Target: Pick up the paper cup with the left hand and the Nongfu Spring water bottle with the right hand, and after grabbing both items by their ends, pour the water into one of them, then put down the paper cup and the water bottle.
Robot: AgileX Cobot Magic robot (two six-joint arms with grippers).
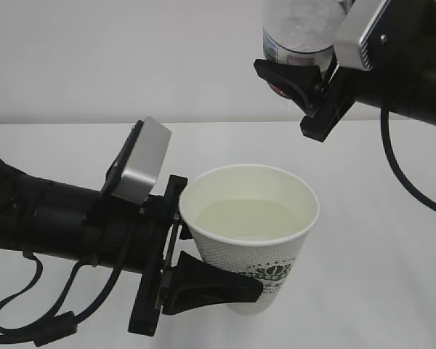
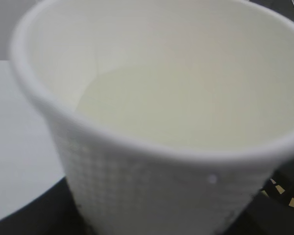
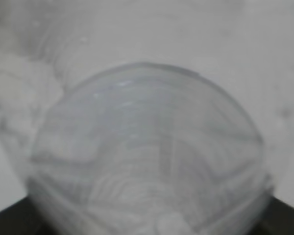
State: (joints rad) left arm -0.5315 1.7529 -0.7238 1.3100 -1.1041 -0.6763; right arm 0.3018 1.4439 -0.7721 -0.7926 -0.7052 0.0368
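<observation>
Cup [image 1: 251, 236] is sitting clamped low on its side in the left tool [image 1: 203, 287], held off the worktop [image 1: 392, 291], with water [image 1: 248, 219] filling much of it. Bottle [image 1: 301, 33] is hanging up top right, clamped in the right tool [image 1: 305, 83], mostly out of frame. Risks: paper wall is soft, so a squeeze or a tilt while lowering is likely slopping water over the rim. Bottle is wet and ribbed, possibly slipping. Cap state: can't tell.

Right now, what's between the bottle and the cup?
Nothing: only bare air and white background separate the bottle from the cup, seen in the exterior view.
</observation>
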